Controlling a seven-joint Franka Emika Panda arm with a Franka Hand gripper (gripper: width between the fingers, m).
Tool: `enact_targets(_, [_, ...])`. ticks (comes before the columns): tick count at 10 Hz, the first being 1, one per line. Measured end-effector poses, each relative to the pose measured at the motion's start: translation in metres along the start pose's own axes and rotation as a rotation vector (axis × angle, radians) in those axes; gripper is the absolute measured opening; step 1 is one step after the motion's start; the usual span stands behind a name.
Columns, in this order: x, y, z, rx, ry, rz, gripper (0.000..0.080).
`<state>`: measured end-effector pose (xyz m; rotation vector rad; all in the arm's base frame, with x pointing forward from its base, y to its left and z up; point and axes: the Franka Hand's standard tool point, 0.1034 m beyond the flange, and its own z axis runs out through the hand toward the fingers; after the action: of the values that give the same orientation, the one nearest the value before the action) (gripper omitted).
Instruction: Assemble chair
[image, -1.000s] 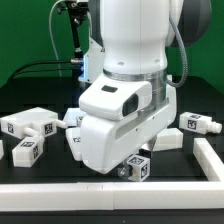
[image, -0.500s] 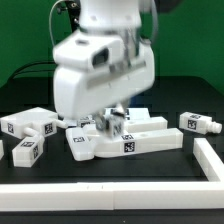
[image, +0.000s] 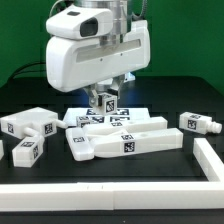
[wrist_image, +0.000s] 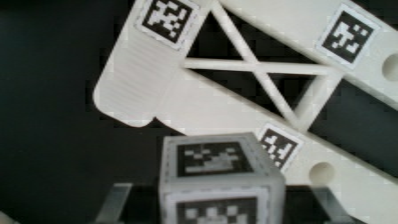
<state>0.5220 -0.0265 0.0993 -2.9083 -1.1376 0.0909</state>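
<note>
My gripper (image: 105, 97) is shut on a small white chair block (image: 105, 105) with black-and-white tags. It holds the block a little above the white chair pieces at mid-table. In the wrist view the block (wrist_image: 221, 178) sits between the dark fingers (wrist_image: 128, 200). Beneath it lies a flat white chair panel (wrist_image: 151, 85) with crossed braces and several tags. In the exterior view a long flat chair piece (image: 140, 142) lies just in front of the block. The block touches nothing below.
More white tagged chair parts lie at the exterior view's left (image: 28, 125) (image: 25, 150), and one at its right (image: 198, 123). A raised white rail (image: 120, 188) runs along the front edge and up the right side. Dark cables hang behind the arm.
The arm has risen and swung from the table's front toward the exterior view's left and back. It carried the small block up from near the front rail to above the panel.
</note>
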Motion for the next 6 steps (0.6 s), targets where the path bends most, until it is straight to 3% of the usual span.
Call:
enact_targets(1, [-0.002,-0.002,0.001,0.0,0.0,0.01,0.0284])
enact_targets(2, [-0.014,-0.014,0.006,-0.003,0.003,0.05,0.0284])
enact_targets(4, [-0.051,-0.049,0.019,0.002,-0.003,0.098,0.0284])
enact_targets(6, [-0.047,-0.043,0.013,-0.018,0.021,0.114,0.0284])
